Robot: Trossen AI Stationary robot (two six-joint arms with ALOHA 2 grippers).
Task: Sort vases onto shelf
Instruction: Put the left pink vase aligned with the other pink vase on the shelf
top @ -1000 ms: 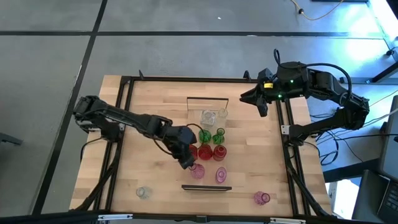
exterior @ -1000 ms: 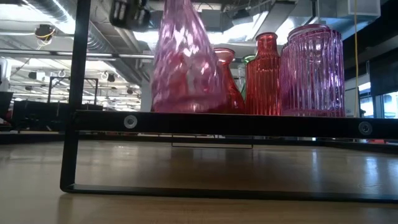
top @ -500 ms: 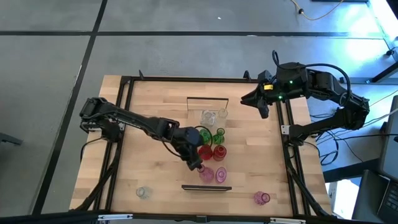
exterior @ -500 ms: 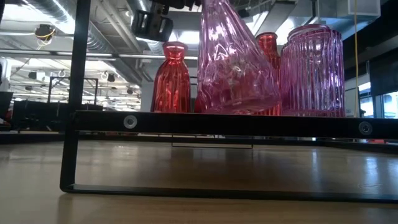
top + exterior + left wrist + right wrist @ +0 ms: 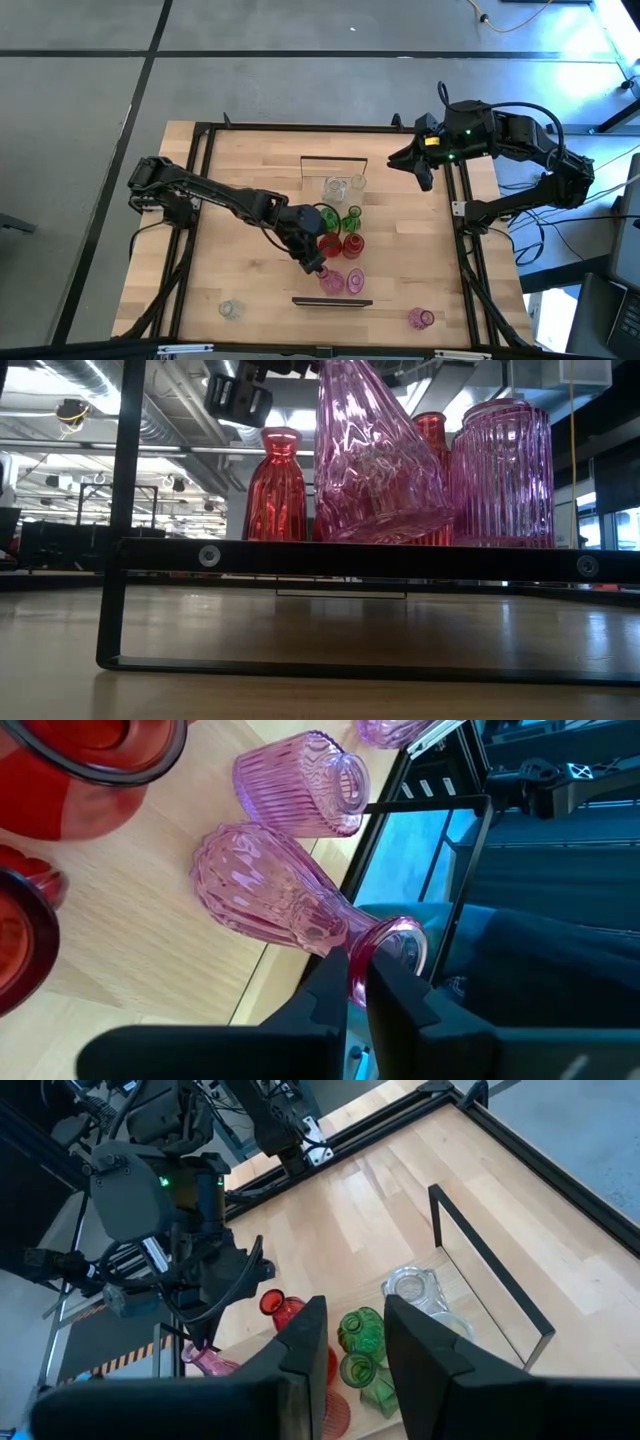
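Though no writing reads, the left end effector [image 5: 356, 982] clenches a pink vase's [image 5: 275, 895] rim.

In the low view the tilted pink vase [image 5: 375, 455] loses its neck past the edge

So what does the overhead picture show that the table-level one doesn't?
Only the high view shows both arms, the right gripper hovering at the table's far right, green vases, clear vases and two stray vases near the front edge. Only the low view shows the room behind and that the held pink vase is tilted. Both show this vase beside the ribbed pink vase.
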